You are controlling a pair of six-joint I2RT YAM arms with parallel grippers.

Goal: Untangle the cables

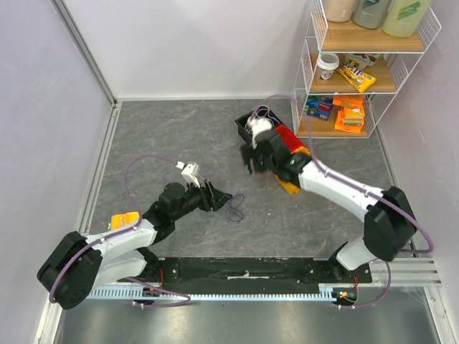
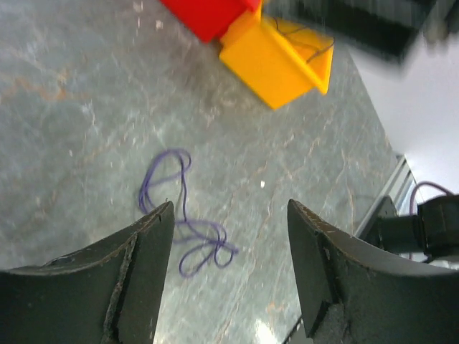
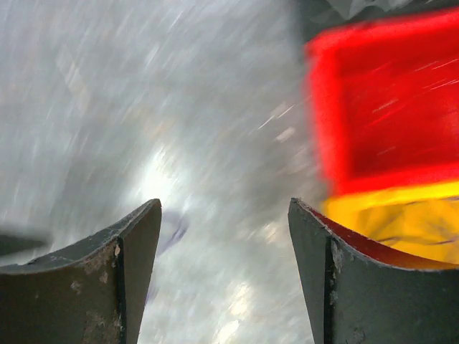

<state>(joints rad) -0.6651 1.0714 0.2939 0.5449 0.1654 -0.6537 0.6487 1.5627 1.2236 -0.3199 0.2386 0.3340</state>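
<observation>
My left jaws stand wide apart and hold nothing. Between their 2 fingers (image 2: 147, 272) I look down on the purple cable (image 2: 181, 218), a loose looping strand lying flat on the surface (image 2: 79, 115), touched by neither finger. From above, it lies near the middle of the surface, toward the near edge, just past my left fingertips.

My right jaws are also spread wide, with nothing between them. They hang over the surface beside the bins, well apart from the cable. The view from that wrist is badly blurred.

3 bins sit together toward the far right of the surface: a black bin (image 1: 246, 123) farthest back, a red bin (image 2: 208, 14) next, and a yellow bin (image 2: 276, 64) nearest, touching the red one. A thin dark wire lies in the yellow bin. Something white lies in the black bin. I cannot tell what the red one contains.

The surface is grey and mottled like stone, with pale walls on 3 sides. A white wire shelf rack (image 1: 305, 79) stands at the far right corner, holding snack packets, a cup and bottles.
</observation>
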